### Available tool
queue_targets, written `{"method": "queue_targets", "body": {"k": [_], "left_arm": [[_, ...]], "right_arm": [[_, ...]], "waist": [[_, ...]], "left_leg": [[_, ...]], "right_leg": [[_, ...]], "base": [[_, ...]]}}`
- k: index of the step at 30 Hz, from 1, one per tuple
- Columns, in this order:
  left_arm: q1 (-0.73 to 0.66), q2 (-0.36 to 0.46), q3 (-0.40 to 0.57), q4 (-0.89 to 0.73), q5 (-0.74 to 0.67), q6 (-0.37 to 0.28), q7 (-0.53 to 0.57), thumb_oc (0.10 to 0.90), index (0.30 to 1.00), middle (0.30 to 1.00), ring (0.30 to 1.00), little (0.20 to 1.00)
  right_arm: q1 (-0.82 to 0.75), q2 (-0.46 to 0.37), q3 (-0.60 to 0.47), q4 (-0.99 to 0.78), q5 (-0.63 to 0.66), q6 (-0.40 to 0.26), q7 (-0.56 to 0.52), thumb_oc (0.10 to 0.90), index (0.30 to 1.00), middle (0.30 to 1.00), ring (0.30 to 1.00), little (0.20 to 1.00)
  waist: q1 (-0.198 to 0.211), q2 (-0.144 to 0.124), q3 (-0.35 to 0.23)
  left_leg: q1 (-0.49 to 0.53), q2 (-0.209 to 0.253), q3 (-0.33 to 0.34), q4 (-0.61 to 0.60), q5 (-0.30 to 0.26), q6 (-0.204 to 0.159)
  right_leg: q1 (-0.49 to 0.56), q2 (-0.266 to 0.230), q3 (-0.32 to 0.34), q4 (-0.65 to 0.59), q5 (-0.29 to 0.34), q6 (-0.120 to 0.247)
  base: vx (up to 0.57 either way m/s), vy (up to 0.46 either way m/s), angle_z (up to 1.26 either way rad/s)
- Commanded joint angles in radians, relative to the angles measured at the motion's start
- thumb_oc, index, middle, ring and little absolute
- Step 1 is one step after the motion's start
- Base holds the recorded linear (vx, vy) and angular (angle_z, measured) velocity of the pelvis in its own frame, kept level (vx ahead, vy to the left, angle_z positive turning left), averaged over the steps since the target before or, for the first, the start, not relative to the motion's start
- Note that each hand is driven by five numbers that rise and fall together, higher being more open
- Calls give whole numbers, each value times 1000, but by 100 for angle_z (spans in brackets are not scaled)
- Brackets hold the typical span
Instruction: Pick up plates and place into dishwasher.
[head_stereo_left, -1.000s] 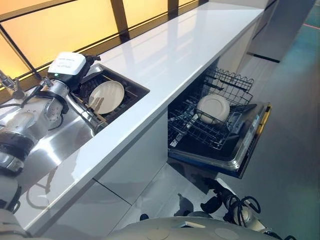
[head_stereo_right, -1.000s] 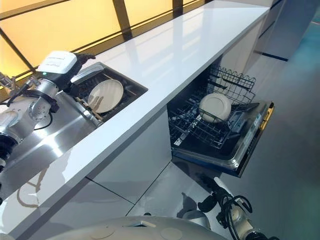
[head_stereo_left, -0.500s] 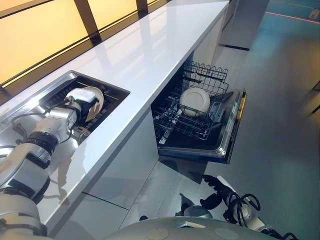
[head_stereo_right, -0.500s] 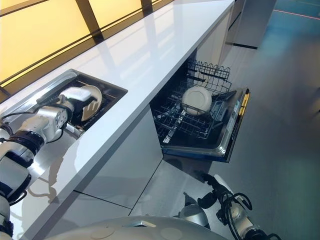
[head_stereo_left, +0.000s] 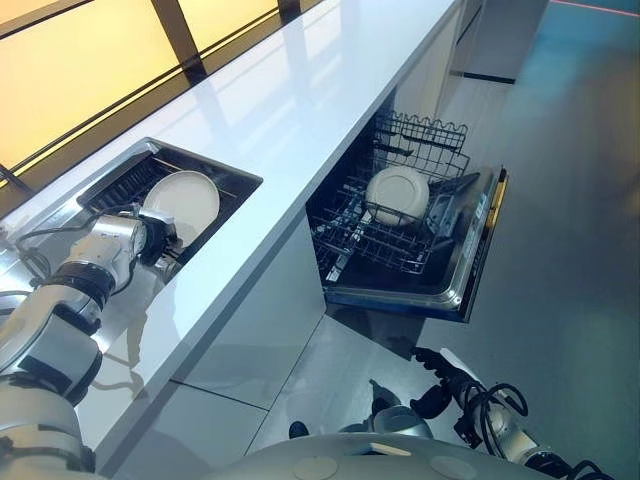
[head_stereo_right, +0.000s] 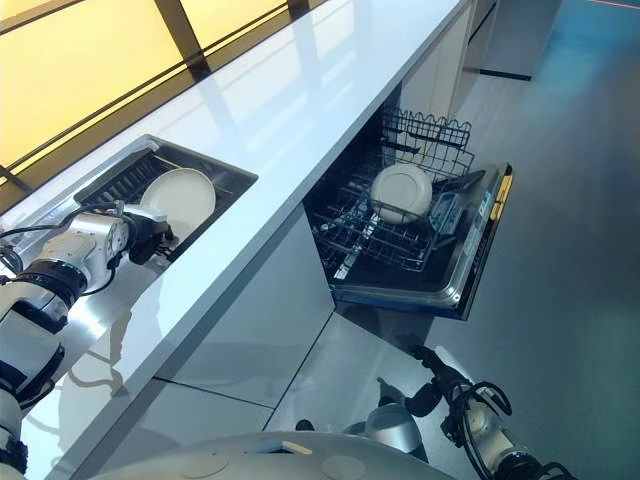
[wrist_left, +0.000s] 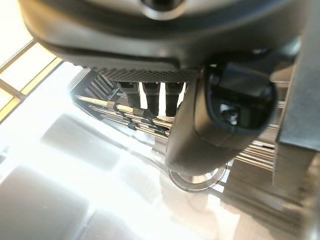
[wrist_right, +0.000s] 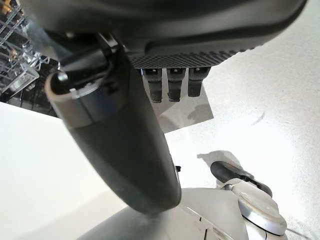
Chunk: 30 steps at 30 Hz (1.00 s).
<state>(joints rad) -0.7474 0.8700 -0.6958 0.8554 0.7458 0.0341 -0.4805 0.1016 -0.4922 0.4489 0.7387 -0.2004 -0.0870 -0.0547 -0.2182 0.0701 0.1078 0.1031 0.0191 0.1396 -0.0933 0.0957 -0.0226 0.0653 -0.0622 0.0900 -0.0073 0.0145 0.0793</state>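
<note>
Sliding in from the side with these fingers (wrist_left: 150, 95) could push the plate (head_stereo_left: 185, 197) flat or knock it along the sink (head_stereo_left: 205, 159). Lifting it too fast might bang it on the edge of the counter (head_stereo_left: 300, 110).

Holds nothing now. Has the left hand (head_stereo_left: 160, 240) just beside the plate's near rim, at the sink's front side, fingers straight and loose. Cannot tell if touching. Comes in over the sink's left edge on a bent silver arm. Lets the right hand (wrist_right: 120, 150) hang low, fingers loose and empty. Shows another plate (head_stereo_left: 397, 193) standing in the dishwasher rack (head_stereo_left: 380, 245).
</note>
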Motion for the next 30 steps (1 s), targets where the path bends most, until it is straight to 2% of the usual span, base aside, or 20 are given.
{"method": "queue_targets", "body": {"k": [1, 6, 10, 13, 17, 21, 22, 23, 24, 27, 29, 30], "left_arm": [[102, 119, 71, -28, -9, 75, -95, 800, 900, 900, 900, 900], [271, 194, 189, -223, -65, 106, -181, 800, 900, 900, 900, 900], [386, 264, 280, -334, -100, 92, -200, 800, 900, 900, 900, 900], [472, 291, 355, -408, -112, 75, -210, 800, 900, 900, 900, 900], [546, 303, 415, -489, -150, 87, -212, 800, 900, 900, 900, 900], [550, 294, 432, -535, -196, 77, -119, 800, 900, 900, 900, 900], [545, 290, 432, -546, -200, 70, -86, 762, 867, 867, 867, 862], [539, 283, 429, -549, -211, 67, -39, 800, 900, 900, 900, 900], [530, 275, 425, -547, -229, 54, 11, 800, 900, 900, 900, 900], [470, 221, 394, -512, -302, 30, 168, 800, 900, 900, 900, 900], [437, 169, 381, -489, -372, -9, 261, 800, 900, 900, 900, 900], [435, 154, 387, -490, -387, -10, 275, 800, 900, 900, 900, 900]], "right_arm": [[-61, -7, -6, -87, -15, -45, -6, 800, 900, 900, 900, 900], [-66, -12, -25, -94, -23, -50, -3, 800, 900, 900, 900, 900], [-58, -20, -43, -116, -17, -47, -3, 800, 900, 900, 900, 900], [-54, -20, -61, -116, -13, -47, -11, 800, 900, 900, 900, 900], [-53, -20, -71, -114, -8, -45, -13, 800, 900, 900, 900, 900], [-56, -16, -75, -105, -15, -50, -10, 800, 900, 900, 900, 900], [-56, -16, -74, -107, -15, -49, -11, 800, 900, 900, 900, 900], [-55, -16, -73, -107, -13, -51, -11, 800, 900, 900, 900, 900], [-53, -15, -74, -105, -15, -55, -11, 800, 900, 900, 900, 900], [-51, -5, -70, -99, -18, -56, -16, 800, 900, 900, 900, 900], [-48, 5, -73, -97, -21, -59, -20, 800, 900, 900, 900, 900], [-48, 9, -74, -97, -20, -58, -22, 800, 900, 900, 900, 900]], "waist": [[61, -22, 15], [105, -22, 20], [135, -23, 22], [158, -23, 23], [171, -24, 26], [180, -26, 23], [180, -27, 23], [179, -29, 23], [178, -30, 23], [169, -38, 23], [162, -44, 23], [161, -47, 24]], "left_leg": [[5, -106, 31, 111, -209, 88], [7, -104, 7, 103, -200, 85], [8, -104, -10, 93, -191, 83], [6, -104, -21, 90, -186, 81], [6, -104, -31, 93, -185, 80], [11, -105, -37, 83, -180, 77], [12, -105, -37, 81, -180, 77], [13, -104, -36, 78, -178, 76], [13, -104, -35, 75, -177, 76], [15, -104, -30, 64, -173, 75], [16, -103, -24, 59, -171, 74], [16, -102, -22, 60, -171, 74]], "right_leg": [[-67, 28, -51, 27, 16, 64], [-48, 21, -89, 14, 15, 63], [-34, 17, -115, 9, 11, 61], [-28, 11, -135, 6, 11, 60], [-22, 6, -150, 6, 11, 57], [-13, 3, -163, -1, 13, 57], [-13, 3, -164, -2, 13, 57], [-14, 3, -163, -2, 14, 57], [-16, 3, -163, -2, 15, 58], [-22, 6, -158, -1, 19, 60], [-27, 8, -149, 1, 21, 60], [-30, 8, -146, 2, 22, 60]], "base": [[-99, 33, 23], [-87, 31, 20], [-64, 20, 23], [-49, 12, 15], [-26, 15, 17], [-7, 14, 6], [-10, 15, 14], [-11, 11, 10], [-9, 3, 6], [-8, -2, 5], [-9, -2, 3], [0, 0, 0]]}}
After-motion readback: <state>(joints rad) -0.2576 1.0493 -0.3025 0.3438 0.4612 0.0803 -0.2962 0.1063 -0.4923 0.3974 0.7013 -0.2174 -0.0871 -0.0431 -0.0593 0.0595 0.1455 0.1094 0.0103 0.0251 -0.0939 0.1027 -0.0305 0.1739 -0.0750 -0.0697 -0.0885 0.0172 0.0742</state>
